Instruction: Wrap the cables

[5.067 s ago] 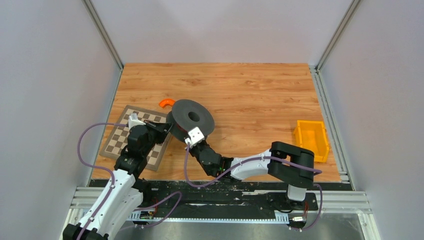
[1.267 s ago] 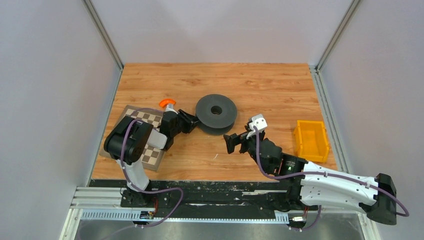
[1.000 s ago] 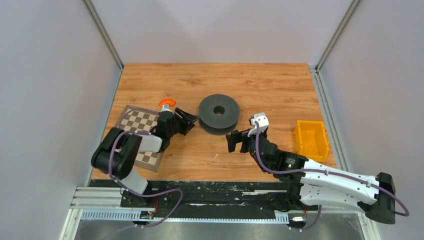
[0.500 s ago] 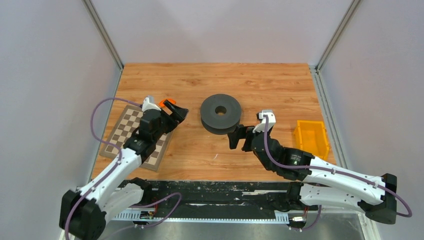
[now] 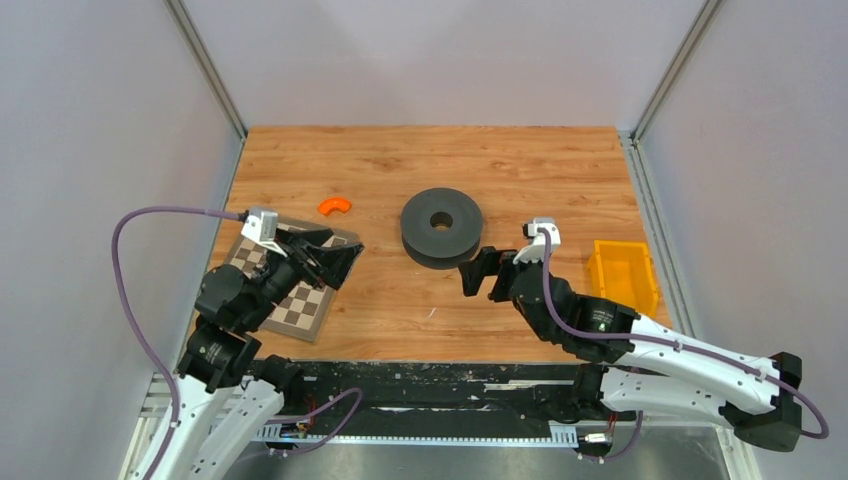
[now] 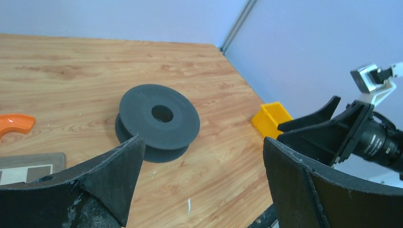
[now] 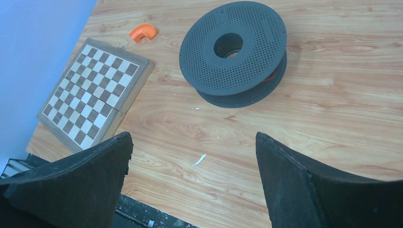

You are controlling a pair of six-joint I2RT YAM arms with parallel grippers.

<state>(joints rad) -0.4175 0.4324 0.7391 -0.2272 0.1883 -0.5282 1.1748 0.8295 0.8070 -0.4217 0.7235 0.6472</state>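
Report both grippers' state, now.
Left gripper: jaws open, holding nothing.
Right gripper: jaws open, holding nothing.

A wooden table [image 5: 520, 160] with warm orange-brown grain fills the middle of the space. Plain pale grey walls [image 5: 440, 60] close it in at the back, left and right. Slanting metal posts [image 5: 205, 65] mark the two far corners, and a metal rail [image 5: 655, 230] runs along the table's right edge. A black strip [image 5: 440, 375] borders the near edge, with a dull steel sheet [image 5: 430, 462] below it. The light is soft and even
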